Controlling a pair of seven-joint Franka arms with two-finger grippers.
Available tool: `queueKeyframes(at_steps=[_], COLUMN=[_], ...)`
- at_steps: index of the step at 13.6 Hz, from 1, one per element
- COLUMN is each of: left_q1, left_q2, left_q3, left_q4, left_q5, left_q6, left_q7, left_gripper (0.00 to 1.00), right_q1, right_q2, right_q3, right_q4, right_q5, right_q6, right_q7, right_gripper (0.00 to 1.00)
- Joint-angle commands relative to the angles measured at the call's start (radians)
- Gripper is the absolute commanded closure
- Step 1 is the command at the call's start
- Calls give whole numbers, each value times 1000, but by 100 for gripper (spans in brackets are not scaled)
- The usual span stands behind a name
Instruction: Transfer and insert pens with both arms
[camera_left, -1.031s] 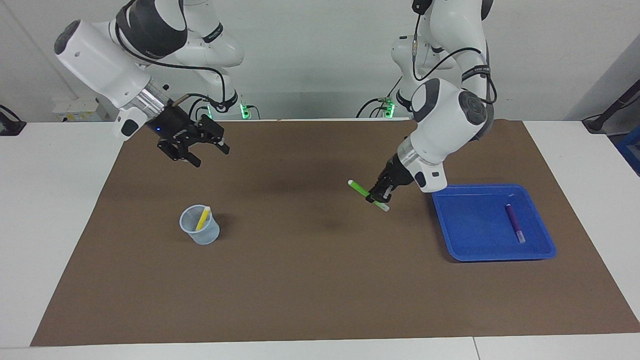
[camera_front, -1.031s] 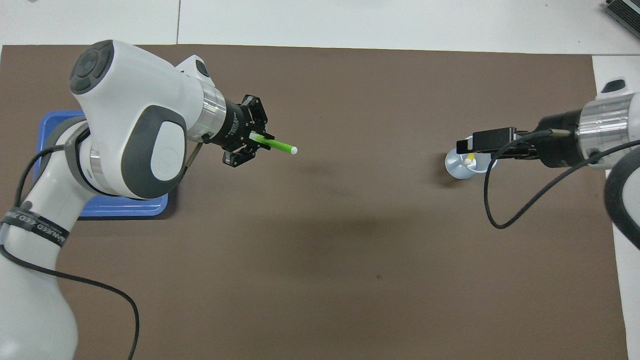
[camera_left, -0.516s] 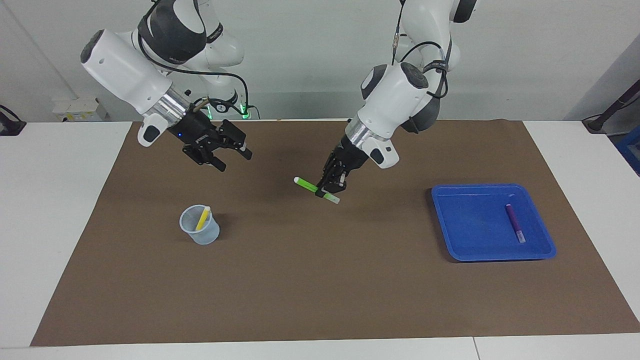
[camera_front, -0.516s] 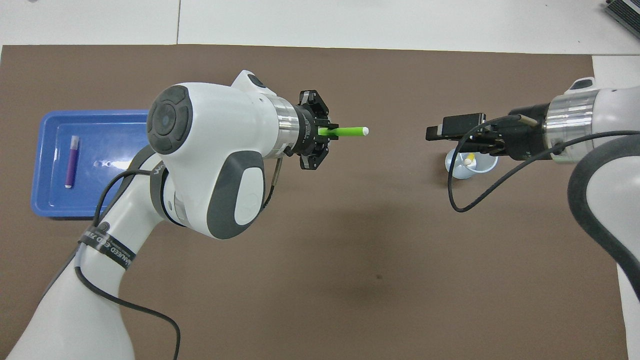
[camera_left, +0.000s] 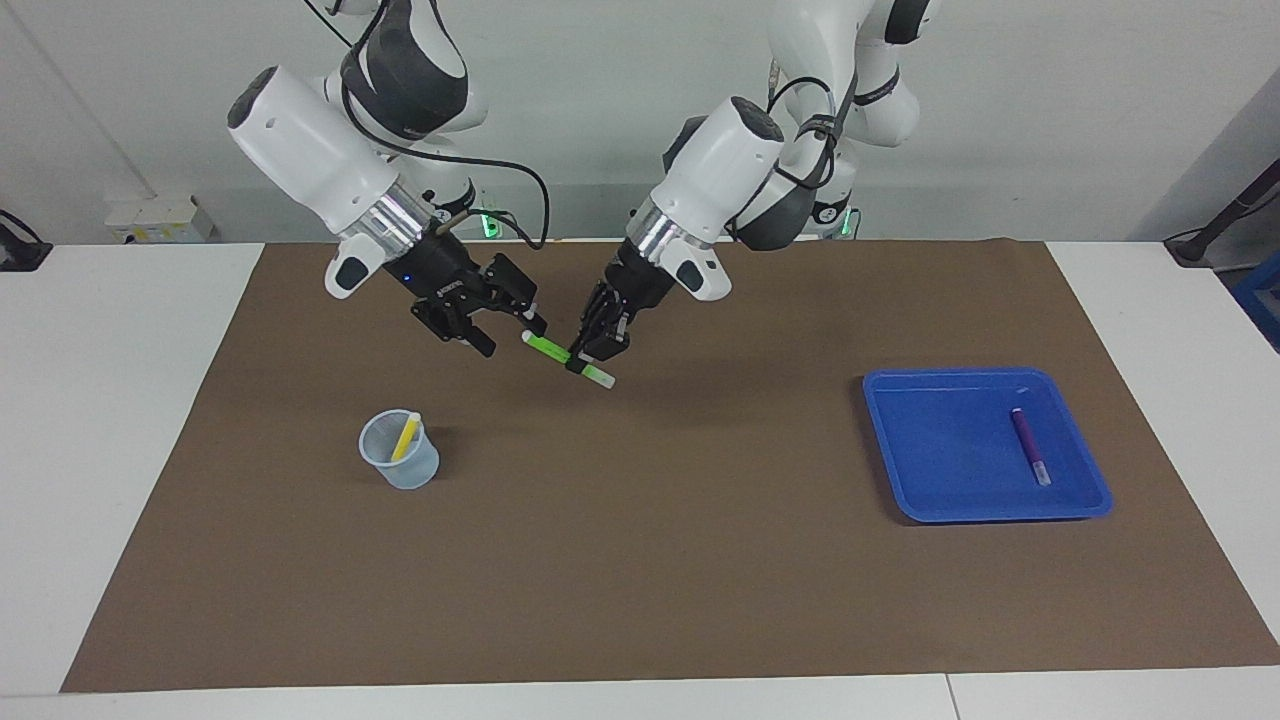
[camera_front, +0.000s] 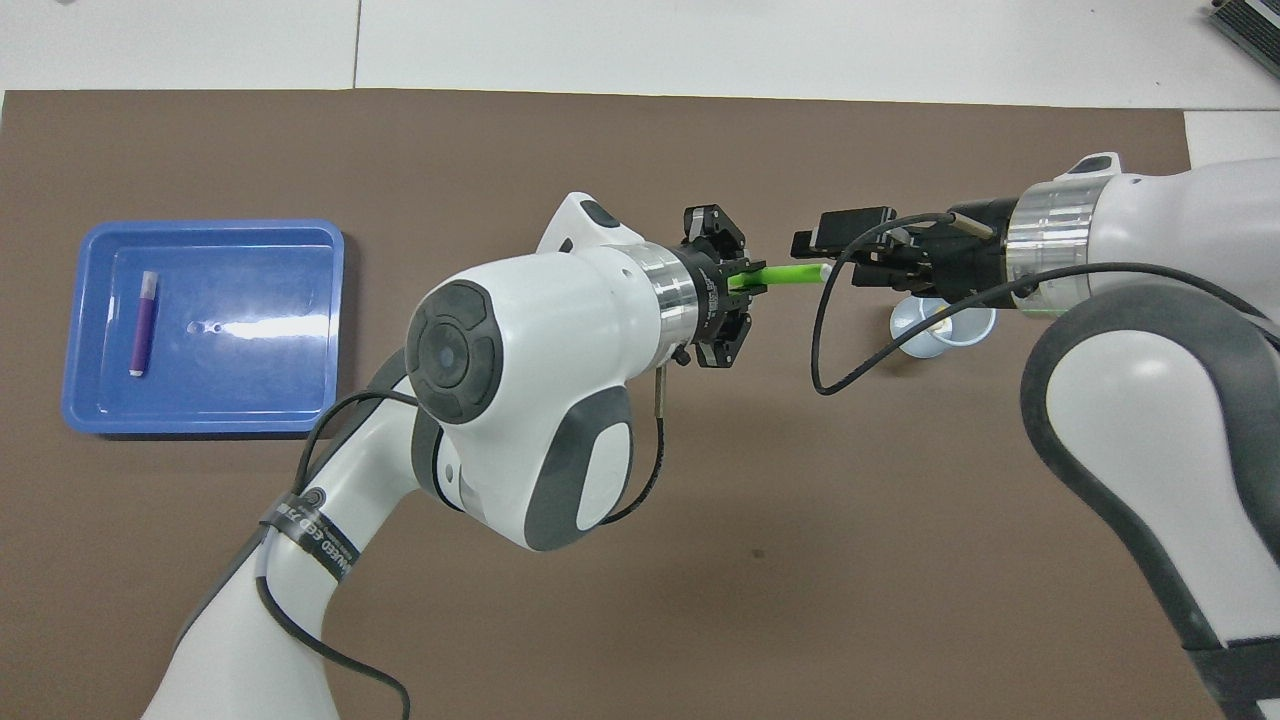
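Left gripper (camera_left: 590, 357) is clamped on the green pen (camera_left: 566, 361), up over the mat's (camera_left: 640, 560) middle. Right gripper (camera_left: 508, 330) has its fingers apart around the pen's tip. Yellow pen (camera_left: 405, 436) sits in the cup (camera_left: 400, 462), purple pen (camera_left: 1029, 446) in the blue tray (camera_left: 940, 500).

My left pincer (camera_left: 590, 357) is black, clamped on a bright green pen (camera_left: 560, 355) with whitish cap. My right pincer (camera_left: 497, 320), also black, sits just beside it. Below that: pale blue cup (camera_left: 400, 462), yellow pen (camera_left: 405, 436). Brown mat (camera_left: 640, 560), blue tray (camera_left: 985, 505), purple pen (camera_left: 1029, 446).
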Motion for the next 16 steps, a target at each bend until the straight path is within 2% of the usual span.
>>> queueKeyframes(at_steps=[1, 5, 9, 13, 15, 16], left_q1=[-36, -36, -34, -31, -31, -33], left_q2=[-9, -12, -12, -11, -11, -11], left_q3=[19, 19, 19, 19, 19, 19], left_q4=[-38, -55, -60, -60, -60, -61], left_q5=[-19, -19, -19, -20, -20, -20], left_q6=[61, 78, 89, 110, 113, 122], left_q7=[-18, -22, -22, -24, -24, -25], left_gripper=[100, 100, 100, 100, 100, 100], right_q1=[4, -1, -2, -2, -2, -2], right_q2=[1, 1, -2, -4, -4, -4], right_q3=[2, 2, 2, 0, 0, 0], right_q4=[-5, -2, 1, -1, -2, -1], right_q5=[20, 20, 20, 17, 16, 14], right_q6=[18, -5, -26, -26, -26, -26], right_q7=[0, -3, -3, -3, -5, -6], right_gripper=[22, 32, 55, 66, 82, 94])
